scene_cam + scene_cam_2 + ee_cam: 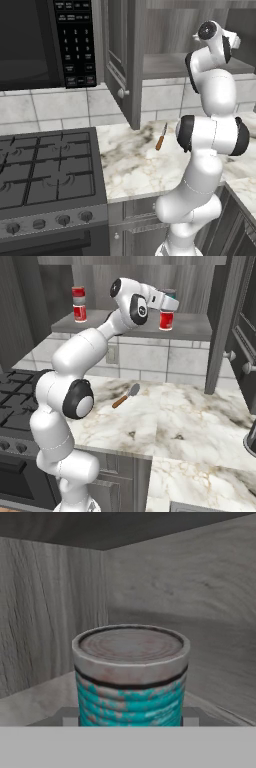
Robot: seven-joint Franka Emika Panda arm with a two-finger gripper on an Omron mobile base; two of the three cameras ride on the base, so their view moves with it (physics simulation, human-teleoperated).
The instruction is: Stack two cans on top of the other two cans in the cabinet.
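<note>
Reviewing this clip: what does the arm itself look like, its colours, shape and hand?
A glossy white arm of rounded, tubular segments, with dark grey to black round caps at the joints. The hand is a white block ending in the pincer. No cables are visible.

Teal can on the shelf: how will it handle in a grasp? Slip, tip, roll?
The teal can looks like rigid metal, so it should hold its shape when squeezed. Its ribbed wall probably gives the fingers some bite, though the curved side may still twist. Its flat lid suggests stable stacking; laid on its side, it would likely roll.
</note>
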